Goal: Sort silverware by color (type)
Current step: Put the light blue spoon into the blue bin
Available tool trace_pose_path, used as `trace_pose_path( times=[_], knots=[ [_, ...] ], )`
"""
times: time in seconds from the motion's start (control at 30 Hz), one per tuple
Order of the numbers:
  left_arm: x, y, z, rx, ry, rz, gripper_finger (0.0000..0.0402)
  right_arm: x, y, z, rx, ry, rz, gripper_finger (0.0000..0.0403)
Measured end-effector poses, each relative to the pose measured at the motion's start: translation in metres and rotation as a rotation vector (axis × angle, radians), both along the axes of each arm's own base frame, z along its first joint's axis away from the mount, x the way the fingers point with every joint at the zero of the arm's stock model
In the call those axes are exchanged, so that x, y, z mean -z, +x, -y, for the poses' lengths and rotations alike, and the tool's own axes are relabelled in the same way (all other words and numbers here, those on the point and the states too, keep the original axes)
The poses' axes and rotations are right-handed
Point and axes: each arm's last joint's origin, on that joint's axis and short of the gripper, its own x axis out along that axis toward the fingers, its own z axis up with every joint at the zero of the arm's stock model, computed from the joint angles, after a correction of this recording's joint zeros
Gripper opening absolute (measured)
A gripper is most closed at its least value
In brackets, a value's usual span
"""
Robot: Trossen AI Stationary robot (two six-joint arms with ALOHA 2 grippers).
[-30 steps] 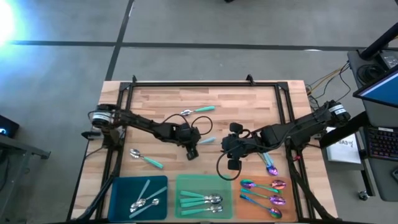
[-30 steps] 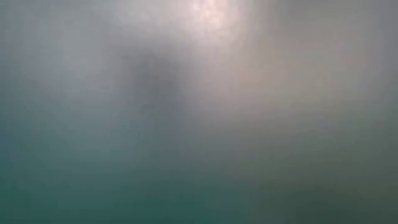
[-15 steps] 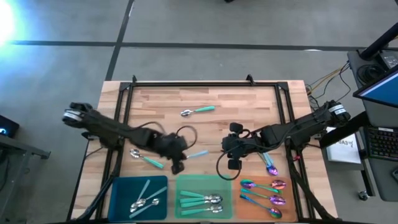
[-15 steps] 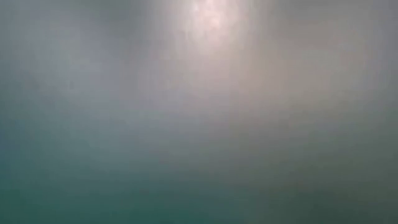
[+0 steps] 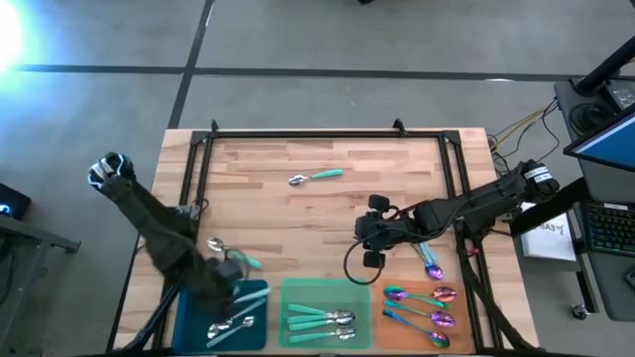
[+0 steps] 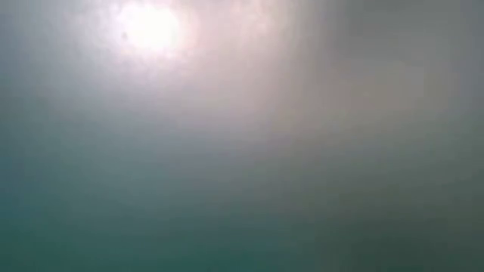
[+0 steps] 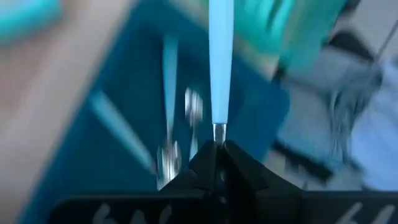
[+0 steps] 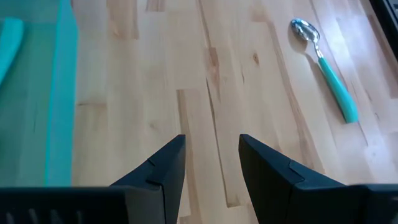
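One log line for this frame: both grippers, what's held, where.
left gripper: shut on pale blue spoon, over blue tray | right gripper: open, empty, above bare table

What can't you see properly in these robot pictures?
- Low view: all haze; nothing of the table shows.
- Left wrist view: motion blur smears the spoons in the blue tray.
- High view: the left gripper and its arm cover part of the teal spoon.

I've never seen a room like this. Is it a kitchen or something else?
Probably a robot lab or workshop, not a kitchen. Two dark robot arms work at a wooden table inside a black frame, the floor is bare grey concrete, and a computer keyboard sits on a desk beside it.
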Motion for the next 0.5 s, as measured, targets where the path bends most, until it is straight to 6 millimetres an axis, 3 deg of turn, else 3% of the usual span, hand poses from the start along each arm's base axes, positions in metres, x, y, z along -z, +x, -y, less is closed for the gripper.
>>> trace_pose_path(
  times=[0.23, 0.5],
  knots=[
    [0.002, -0.041, 0.025, 0.029, -0.056, -0.147, 0.0007, 0.008, -0.003, 0.001, 0.029, 0.015, -0.020, 0.0139],
    [0.008, -0.042, 0.031, -0.024, -0.046, -0.190, 0.0028, 0.008, -0.003, 0.001, 0.028, 0.015, -0.020, 0.0139]
  ],
)
